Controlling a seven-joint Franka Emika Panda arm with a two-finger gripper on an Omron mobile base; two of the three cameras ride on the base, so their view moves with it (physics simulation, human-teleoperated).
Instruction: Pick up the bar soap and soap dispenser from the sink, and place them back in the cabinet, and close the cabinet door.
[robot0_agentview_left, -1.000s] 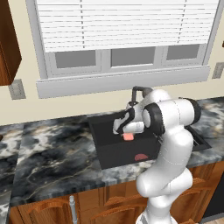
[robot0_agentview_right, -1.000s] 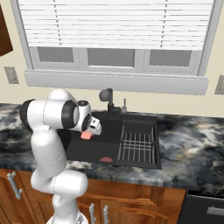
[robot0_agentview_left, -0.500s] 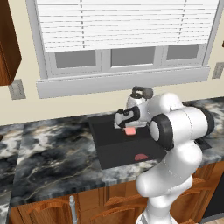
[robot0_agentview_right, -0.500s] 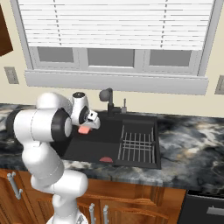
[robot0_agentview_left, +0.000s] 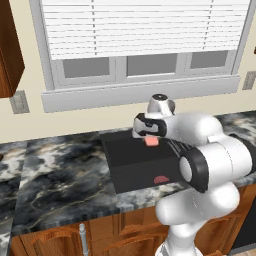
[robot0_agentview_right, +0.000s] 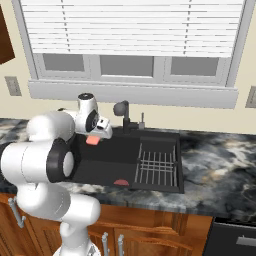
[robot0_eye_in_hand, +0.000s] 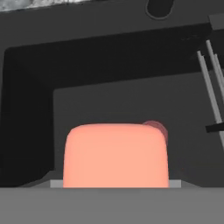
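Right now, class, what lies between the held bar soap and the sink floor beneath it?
Nothing: in the right base view the bar soap hangs above the bare sink floor.

No readable text, label, brand, number or sign anywhere. Checked in turn: the small flat salmon-pink bar soap (plain faces, no stamp), the large black rectangular sink, the dark marbled stone surface, the white slatted window blind, the pale wall outlet plates and the reddish-brown wooden wall cabinet. All blank. Also blank: the darker red half-round piece lying in the basin and the wire rack section beside it.
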